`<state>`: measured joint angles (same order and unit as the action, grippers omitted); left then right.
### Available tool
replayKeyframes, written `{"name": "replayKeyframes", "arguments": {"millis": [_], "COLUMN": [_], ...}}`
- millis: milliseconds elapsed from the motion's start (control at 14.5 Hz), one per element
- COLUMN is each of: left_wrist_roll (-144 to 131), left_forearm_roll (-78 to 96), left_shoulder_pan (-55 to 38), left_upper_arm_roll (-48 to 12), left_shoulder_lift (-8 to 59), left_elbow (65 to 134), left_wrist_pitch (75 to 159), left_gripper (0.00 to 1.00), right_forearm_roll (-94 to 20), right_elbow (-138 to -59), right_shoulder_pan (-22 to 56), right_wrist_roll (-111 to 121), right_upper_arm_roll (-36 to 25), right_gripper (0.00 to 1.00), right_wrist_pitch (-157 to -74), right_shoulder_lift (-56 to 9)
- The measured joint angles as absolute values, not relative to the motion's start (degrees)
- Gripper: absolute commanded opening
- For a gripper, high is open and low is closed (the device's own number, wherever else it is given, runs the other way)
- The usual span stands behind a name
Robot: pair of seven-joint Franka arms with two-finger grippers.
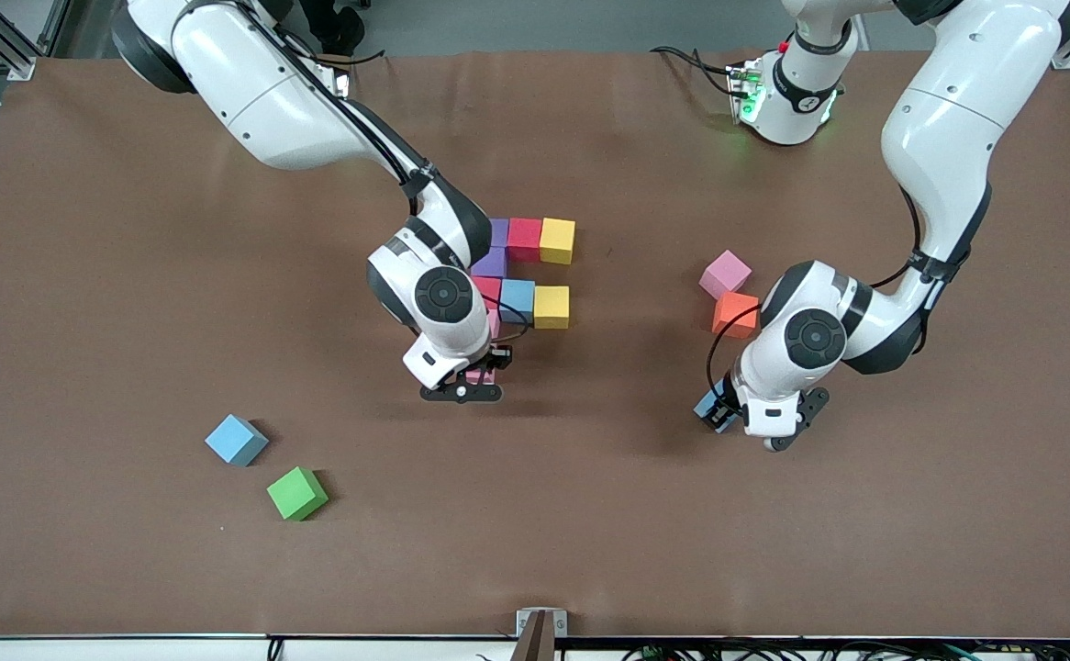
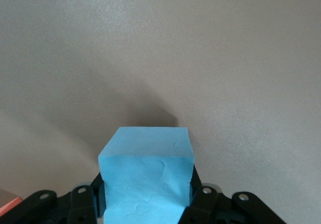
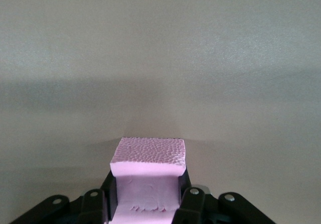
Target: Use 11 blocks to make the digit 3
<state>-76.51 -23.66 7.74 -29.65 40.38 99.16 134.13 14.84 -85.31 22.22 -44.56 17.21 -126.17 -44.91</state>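
We see a brown table (image 1: 131,321) carrying a cluster of touching cubes (image 1: 535,271) near its middle. From that cluster, a pink cube (image 1: 725,274) touching an orange cube (image 1: 734,313) lies toward the left arm's end. A light blue cube (image 1: 236,440) and a green cube (image 1: 296,493) sit nearer the front camera, toward the right arm's end.

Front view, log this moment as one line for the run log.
right gripper: shut on pink cube, by the figure | left gripper: shut on blue cube | orange cube: loose
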Motion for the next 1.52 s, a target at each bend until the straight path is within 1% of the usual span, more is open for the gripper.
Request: {"name": "replayKeyframes", "arguments": {"millis": [1242,1449,1518], "left_wrist_roll": [-76.5,-76.5,-76.5], "left_forearm_roll": [-23.7,-23.7,-23.7], "left_shoulder_pan": [7.7,7.7,7.7], "left_upper_arm_roll": [-29.7,-29.6,-29.6], "left_shoulder_lift": [40.4,40.4,40.4], "left_elbow": [99.0,99.0,99.0], "left_wrist_pitch": [134.2,134.2,134.2], "left_gripper": [0.41,0.41,0.41], "right_forearm_roll": [14.8,14.8,14.8], "right_elbow": [-85.5,-85.6,-85.6], "right_shoulder_pan": [22.3,22.3,22.3], "right_wrist_roll": [-44.6,-44.6,-44.6], "right_upper_arm_roll": [17.3,17.3,17.3], "right_gripper": [0.01,0.02,0.06], "right_wrist_pitch": [-126.1,-126.1,-126.1], "right_shoulder_lift": [-44.9,-44.8,-44.8]}}
